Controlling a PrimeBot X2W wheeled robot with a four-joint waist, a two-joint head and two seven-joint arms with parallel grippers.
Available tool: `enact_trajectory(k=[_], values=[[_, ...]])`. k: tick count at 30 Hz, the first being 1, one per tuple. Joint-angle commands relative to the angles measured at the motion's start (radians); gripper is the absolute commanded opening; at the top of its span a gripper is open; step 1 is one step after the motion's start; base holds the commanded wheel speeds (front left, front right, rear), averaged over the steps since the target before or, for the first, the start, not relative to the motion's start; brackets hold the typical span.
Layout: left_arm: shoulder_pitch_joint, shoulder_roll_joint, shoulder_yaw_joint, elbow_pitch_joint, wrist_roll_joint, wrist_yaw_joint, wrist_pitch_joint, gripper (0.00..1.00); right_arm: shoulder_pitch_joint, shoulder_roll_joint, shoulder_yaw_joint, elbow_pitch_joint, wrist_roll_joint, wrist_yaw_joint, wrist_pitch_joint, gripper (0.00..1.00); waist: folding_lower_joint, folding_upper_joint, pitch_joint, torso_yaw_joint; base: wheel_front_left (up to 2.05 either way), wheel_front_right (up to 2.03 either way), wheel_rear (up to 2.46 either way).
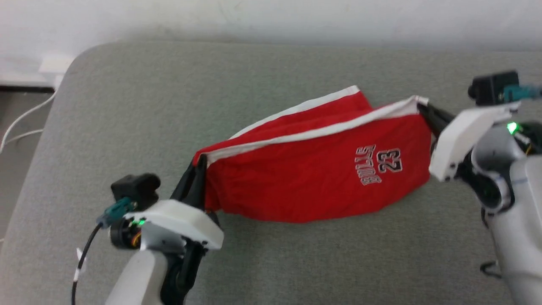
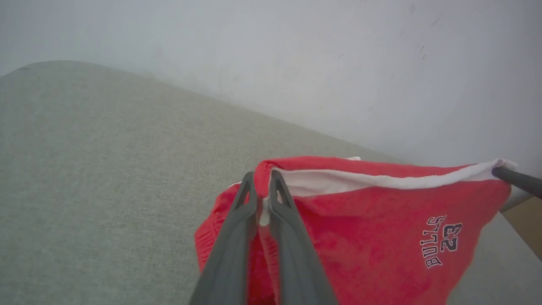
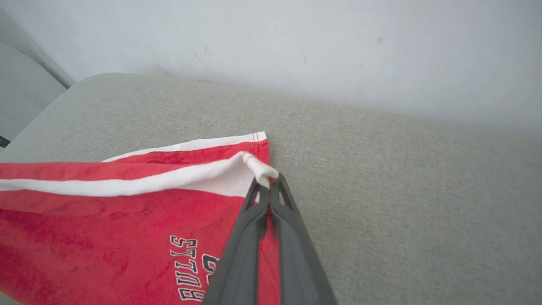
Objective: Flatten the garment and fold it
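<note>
The garment [image 1: 313, 169] is a pair of bright red shorts with a white stripe and "BULLS 23" lettering, stretched between both arms above the grey cushion. My left gripper [image 1: 201, 163] is shut on its left top corner; the left wrist view shows the red cloth [image 2: 381, 228] pinched in that gripper [image 2: 263, 180]. My right gripper [image 1: 423, 106] is shut on the white-striped right corner, and the right wrist view shows the shorts [image 3: 106, 224] hanging from the same gripper [image 3: 266, 184]. The lower hem sags down to the cushion.
A grey fabric cushion [image 1: 127, 127] spreads under everything, with a pale wall [image 1: 271, 17] behind it. White cables [image 1: 21, 123] trail off the cushion's left edge near a white plug block [image 1: 55, 65].
</note>
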Motion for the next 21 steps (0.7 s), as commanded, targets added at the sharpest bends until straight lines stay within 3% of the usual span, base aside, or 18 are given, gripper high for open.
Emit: enact_trajectory(k=[1, 8, 15, 16, 17, 18, 19, 20, 21], values=[[-0.035, -0.009, -0.009, 0.022, -0.006, -0.016, -0.007, 0.00, -0.049, -0.009, 0.009, 0.036, 0.004, -0.001, -0.010, 0.00, -0.0002, 0.0000, 0.065, 0.067, 0.00, 0.00, 0.00], [-0.194, -0.054, -0.028, 0.188, -0.009, -0.063, -0.049, 0.00, -0.305, -0.039, 0.108, 0.310, 0.015, -0.001, -0.076, 0.00, -0.0002, 0.0000, 0.154, 0.126, 0.00, 0.00, 0.00], [-0.241, -0.081, -0.040, 0.310, -0.029, -0.085, -0.070, 0.00, -0.415, -0.052, 0.226, 0.520, 0.045, -0.001, -0.178, 0.00, -0.0002, 0.0000, 0.185, 0.142, 0.00, 0.00, 0.00], [-0.243, -0.084, -0.043, 0.322, -0.033, -0.090, -0.071, 0.00, -0.419, -0.050, 0.237, 0.545, 0.057, -0.001, -0.196, 0.18, -0.0002, 0.0000, 0.184, 0.143, 0.00, 0.00, 0.00], [-0.243, -0.087, -0.044, 0.331, -0.039, -0.096, -0.073, 0.00, -0.423, -0.049, 0.251, 0.566, 0.066, -0.001, -0.215, 0.65, -0.0002, 0.0000, 0.183, 0.142, 0.00, 0.00, 0.00], [-0.243, -0.090, -0.046, 0.340, -0.046, -0.103, -0.074, 0.15, -0.425, -0.049, 0.265, 0.584, 0.076, -0.001, -0.235, 1.00, -0.0002, 0.0000, 0.181, 0.142, 0.00, 0.00, 0.00], [-0.242, -0.093, -0.048, 0.348, -0.054, -0.109, -0.074, 0.45, -0.424, -0.049, 0.283, 0.601, 0.084, -0.001, -0.253, 1.00, -0.0002, 0.0000, 0.176, 0.142, 0.00, 0.00, 0.00], [-0.240, -0.095, -0.050, 0.355, -0.062, -0.115, -0.072, 1.00, -0.421, -0.049, 0.300, 0.612, 0.095, -0.001, -0.275, 1.00, -0.0002, 0.0000, 0.169, 0.141, 0.00, 0.00, 0.00], [-0.237, -0.097, -0.050, 0.359, -0.067, -0.118, -0.075, 1.00, -0.418, -0.050, 0.317, 0.620, 0.105, -0.001, -0.301, 1.00, -0.0002, 0.0000, 0.161, 0.140, 0.00, 0.00, 0.00]])
